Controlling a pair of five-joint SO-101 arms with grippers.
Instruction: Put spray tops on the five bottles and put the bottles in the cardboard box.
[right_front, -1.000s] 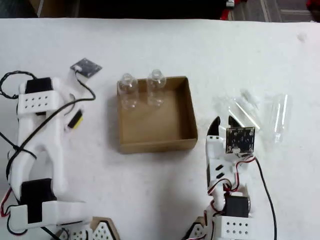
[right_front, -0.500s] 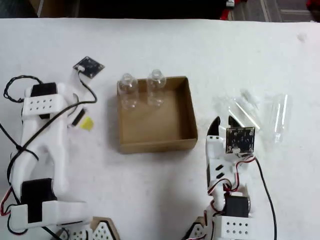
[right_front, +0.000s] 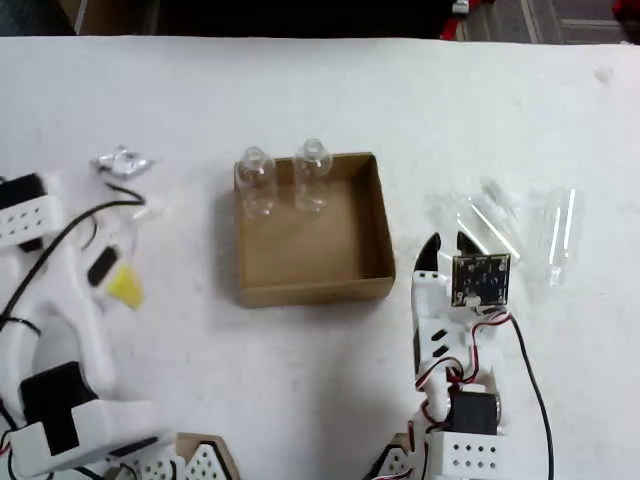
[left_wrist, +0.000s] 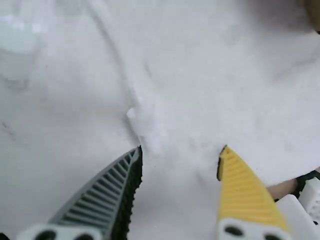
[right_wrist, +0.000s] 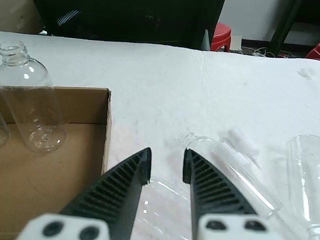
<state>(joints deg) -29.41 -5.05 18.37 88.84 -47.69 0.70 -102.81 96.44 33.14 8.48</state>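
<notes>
No legible text, labels or numbers anywhere on bottles, box or arms.

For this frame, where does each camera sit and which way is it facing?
High view: fixed above the table, looking down; shows left arm, right arm, left gripper, right gripper.
Left wrist view: on the left arm, facing down at the table past its open gripper.
Right wrist view: on the right arm, looking across the table past its gripper at lying bottles.
Shared: high and right wrist views both show the cardboard box with a standing bottle.
</notes>
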